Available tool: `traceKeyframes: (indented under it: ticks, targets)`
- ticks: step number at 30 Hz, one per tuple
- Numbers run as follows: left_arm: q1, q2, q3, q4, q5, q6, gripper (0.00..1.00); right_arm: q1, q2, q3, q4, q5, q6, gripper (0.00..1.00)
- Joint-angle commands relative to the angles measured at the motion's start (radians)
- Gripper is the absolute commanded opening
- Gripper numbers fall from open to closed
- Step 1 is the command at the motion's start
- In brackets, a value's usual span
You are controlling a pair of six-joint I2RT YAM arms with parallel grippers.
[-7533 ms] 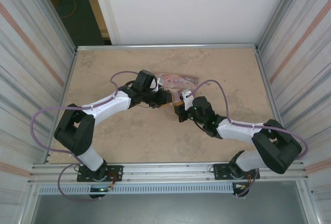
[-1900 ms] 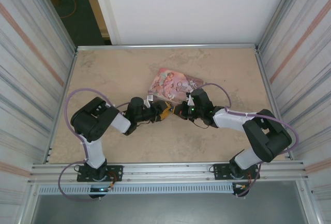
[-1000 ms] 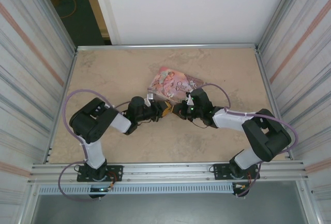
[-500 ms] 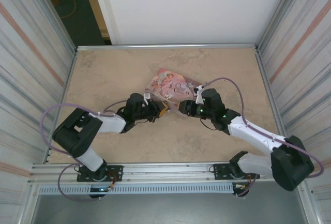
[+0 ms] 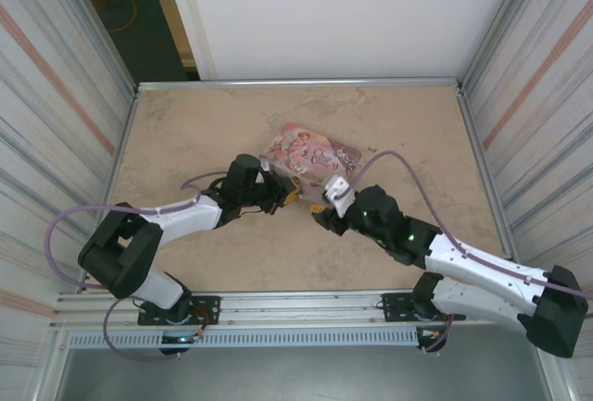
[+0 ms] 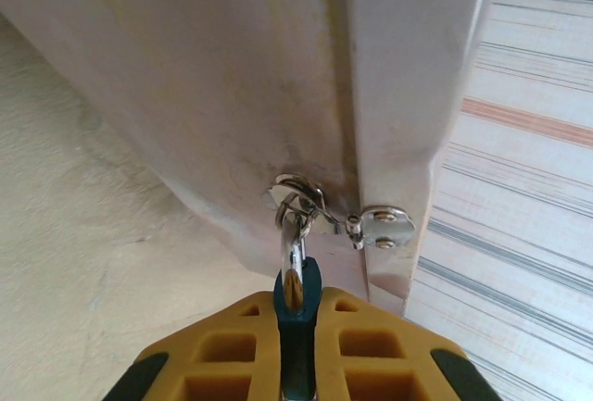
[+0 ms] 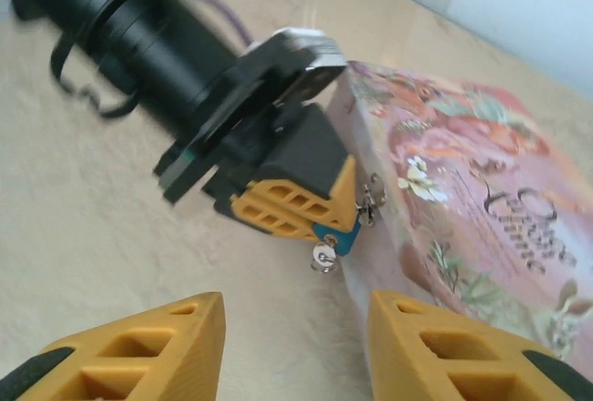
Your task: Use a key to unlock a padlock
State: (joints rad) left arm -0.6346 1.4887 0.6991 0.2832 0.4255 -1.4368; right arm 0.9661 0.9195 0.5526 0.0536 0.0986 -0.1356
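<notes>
A: Item: padlock (image 6: 306, 285), blue. Pinched fast in left gripper (image 6: 298, 322), shackle through pink tin's (image 7: 463, 188) hasp. Right gripper (image 7: 296, 345)?

B: Jaws wide, empty, short of the key (image 7: 323, 255). Risk: tiny key head slips off broad pads; twisting drags the tin.

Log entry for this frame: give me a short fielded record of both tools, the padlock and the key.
left tool: shut on the blue body of the padlock
right tool: open, empty, apart from the padlock
shackle: hooked through the hasp ring on the tin box
key: probably the small silvery piece sticking out under the padlock
lock state: cannot tell
</notes>
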Motion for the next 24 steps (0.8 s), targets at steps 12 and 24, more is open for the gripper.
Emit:
traceKeyframes:
  ticks: [12,24]
  targets:
    - [-0.010,-0.117,0.083,-0.168,0.006,0.028,0.00,0.072,0.209,0.031,0.109,0.230,-0.528,0.45]
    - [-0.010,-0.106,0.086,-0.152,0.025,0.022,0.00,0.085,0.326,0.056,0.230,0.230,-0.536,0.33]
